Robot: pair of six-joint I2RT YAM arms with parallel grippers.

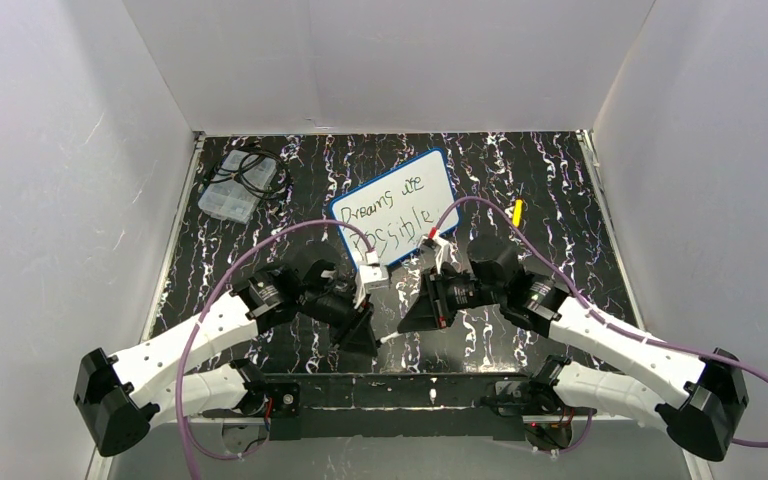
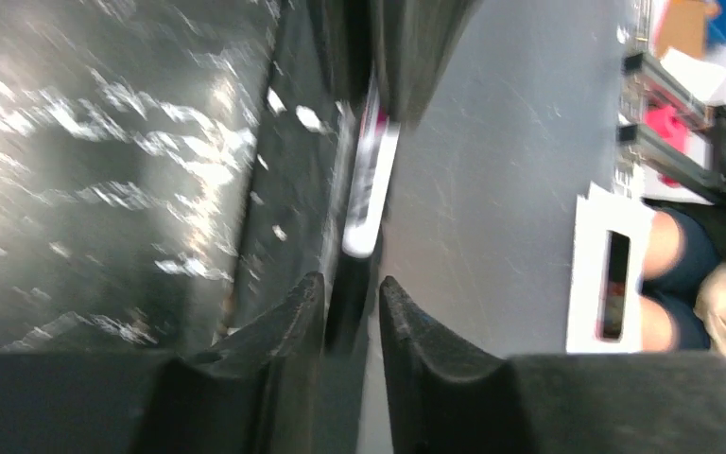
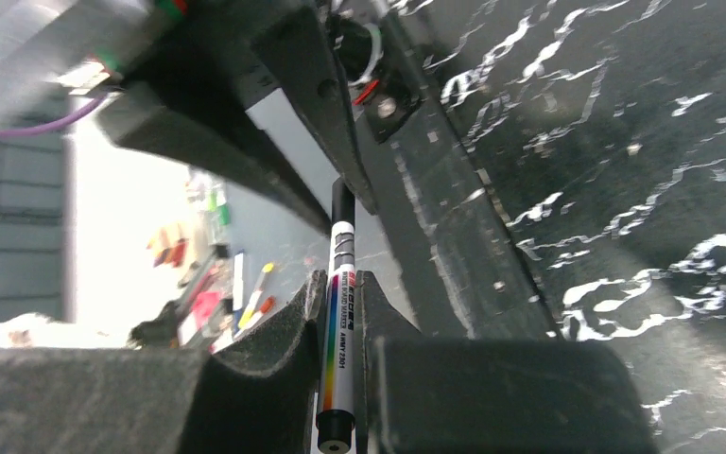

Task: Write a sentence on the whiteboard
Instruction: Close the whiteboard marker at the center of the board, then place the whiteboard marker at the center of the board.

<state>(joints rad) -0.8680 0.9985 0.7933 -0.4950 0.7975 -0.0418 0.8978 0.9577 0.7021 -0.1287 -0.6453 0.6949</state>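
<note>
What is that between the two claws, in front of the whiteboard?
A marker: the right claw pinches its white barrel, and its black end reaches into the left claw. The right wrist view shows it best.

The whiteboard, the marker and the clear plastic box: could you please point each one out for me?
whiteboard (image 1: 432, 170): top external view, bare white by its far corner.
marker (image 3: 338, 284): right wrist view, white printed barrel.
clear plastic box (image 1: 226, 200): top external view, its lid.

Evenly bright overhead view; left wrist view smeared by blur.
</note>
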